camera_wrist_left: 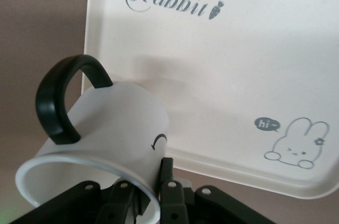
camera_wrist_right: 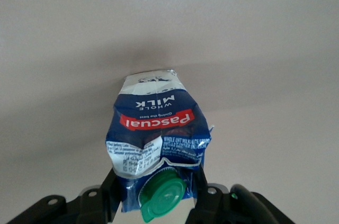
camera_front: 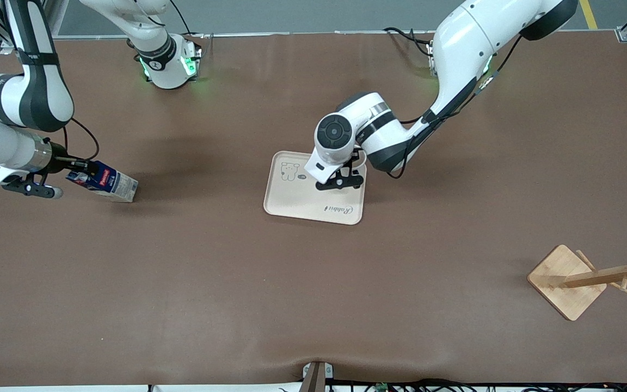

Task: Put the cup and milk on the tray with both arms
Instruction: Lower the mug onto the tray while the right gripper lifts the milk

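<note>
Cup (camera_wrist_left: pixel 114 128) clamped by its rim in the left gripper (camera_front: pixel 340 182), fingers (camera_wrist_left: pixel 165 173) pinching the wall, one inside and one outside. Tipped so the mouth faces the wrist camera, black handle (camera_wrist_left: pixel 63 99) sticking up, a bit of the smiley showing on the side. Hanging over the tray (camera_front: pixel 302 209), at the edge toward the left arm's end of the table. Can't tell whether the bottom touches the tray or floats just above it.

Tray sitting mid-table, cream, bunny drawing (camera_front: pixel 290 171) at the corner toward the robot bases, "Rabbit" script (camera_front: pixel 337 209) along the edge nearer the front camera. Most of its surface bare, only the gripper and cup over it.

Milk (camera_front: pixel 109 184) way over at the right arm's end, well apart from the tray. Upright, green cap (camera_wrist_right: pixel 161 197) pointing at the right gripper (camera_front: pixel 82 171). Gripper fingers (camera_wrist_right: pixel 111 195) pressed in on both sides of the carton's top, dark blue cardboard crumpled between them, pale bottom end resting on the table.

Open brown table (camera_front: pixel 210 272) between milk and tray. Wooden peg stand (camera_front: pixel 591 277) down in the corner at the left arm's end, nearer the front camera, far from both grippers.
</note>
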Controlling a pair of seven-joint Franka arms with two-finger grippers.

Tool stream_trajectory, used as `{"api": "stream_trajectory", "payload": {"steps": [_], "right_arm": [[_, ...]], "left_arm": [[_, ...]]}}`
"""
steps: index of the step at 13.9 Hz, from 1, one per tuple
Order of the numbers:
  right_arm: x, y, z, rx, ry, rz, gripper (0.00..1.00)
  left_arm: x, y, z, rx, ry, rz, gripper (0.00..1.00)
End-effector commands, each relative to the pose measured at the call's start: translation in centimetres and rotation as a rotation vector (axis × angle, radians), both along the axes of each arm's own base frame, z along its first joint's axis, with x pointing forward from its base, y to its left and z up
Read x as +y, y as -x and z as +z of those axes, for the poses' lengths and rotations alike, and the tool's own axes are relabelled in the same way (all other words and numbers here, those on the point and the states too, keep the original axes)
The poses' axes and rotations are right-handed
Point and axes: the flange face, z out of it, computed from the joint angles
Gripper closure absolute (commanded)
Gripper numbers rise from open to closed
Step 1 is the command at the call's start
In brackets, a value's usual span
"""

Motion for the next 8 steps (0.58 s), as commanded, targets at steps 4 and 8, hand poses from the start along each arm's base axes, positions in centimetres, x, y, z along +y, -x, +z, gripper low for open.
{"api": "stream_trajectory", "payload": {"steps": [4,8], "right_arm": [[6.3,-3.2,9.8,0.031,-0.03,0.096,1.0],[13.2,-3.9,13.1,0.023,0.003,0.116,1.0]], "left_arm": [[-0.5,0.0,-2.1,0.006,-0.036,-0.006,1.0],[-0.7,-0.9,-2.6,0.011,-0.022,0.026,0.53]]}}
